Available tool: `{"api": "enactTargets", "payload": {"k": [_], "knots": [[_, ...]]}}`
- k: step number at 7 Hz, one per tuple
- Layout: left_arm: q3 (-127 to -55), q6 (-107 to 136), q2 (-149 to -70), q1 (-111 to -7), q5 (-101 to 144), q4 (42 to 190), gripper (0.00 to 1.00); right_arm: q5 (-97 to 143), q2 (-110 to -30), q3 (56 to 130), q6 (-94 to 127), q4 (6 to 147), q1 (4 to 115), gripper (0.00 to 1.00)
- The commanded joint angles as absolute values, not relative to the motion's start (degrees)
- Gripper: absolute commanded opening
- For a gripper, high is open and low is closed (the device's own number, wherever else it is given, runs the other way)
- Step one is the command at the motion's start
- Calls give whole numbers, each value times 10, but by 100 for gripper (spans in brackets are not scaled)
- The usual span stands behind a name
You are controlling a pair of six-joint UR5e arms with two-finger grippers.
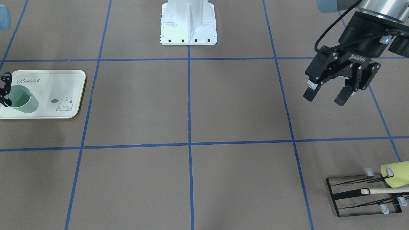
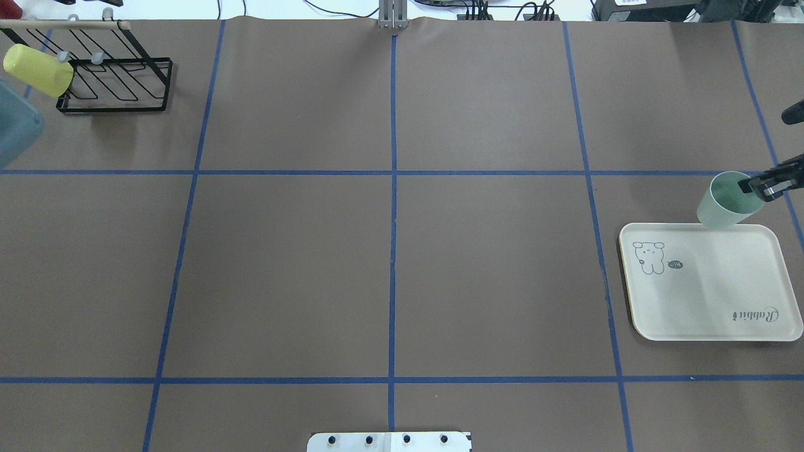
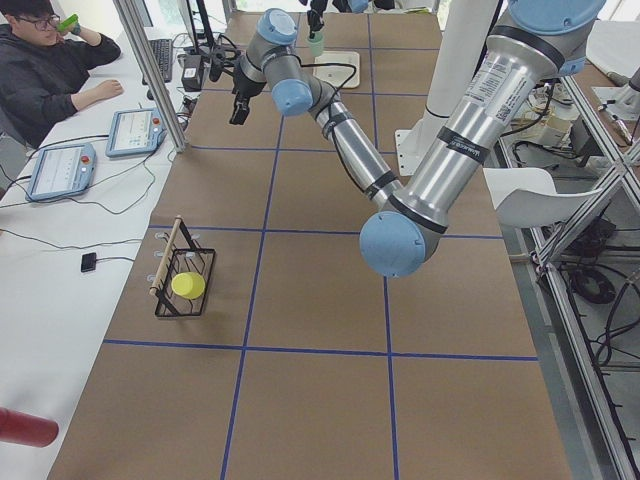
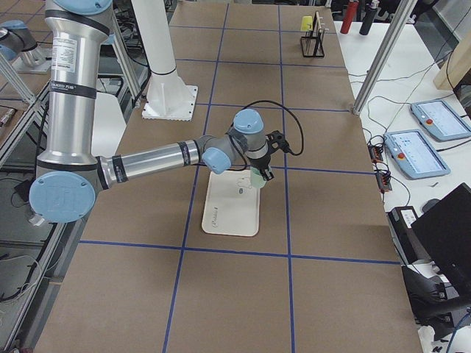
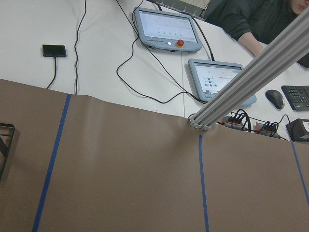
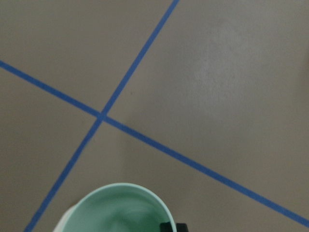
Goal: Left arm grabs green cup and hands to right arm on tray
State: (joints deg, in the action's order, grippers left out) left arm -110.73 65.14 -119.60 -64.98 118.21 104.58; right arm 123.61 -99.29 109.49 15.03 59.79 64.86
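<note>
Front view: my left claw [image 1: 326, 96] hangs wide open and empty, well apart from the tray [image 1: 68, 78]. My right claw [image 1: 5, 95] pinches the rim of the green cup [image 1: 23, 99], which stands upright over the tray's end. Overhead view: the cup is pale mint, darker inside, mouth up. I cannot tell if it touches the tray; I judge the tray lies straight below.
</note>
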Motion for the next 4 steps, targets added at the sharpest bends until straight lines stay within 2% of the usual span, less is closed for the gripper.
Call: {"api": "enactTargets", "payload": {"k": [1, 4], "knots": [[-1108, 650, -1190, -650, 1182, 1045, 99, 1244, -1023, 1094, 147, 570, 639, 0], [-1104, 649, -1185, -650, 1181, 1045, 99, 1257, -1037, 1085, 145, 567, 585, 0]]}}
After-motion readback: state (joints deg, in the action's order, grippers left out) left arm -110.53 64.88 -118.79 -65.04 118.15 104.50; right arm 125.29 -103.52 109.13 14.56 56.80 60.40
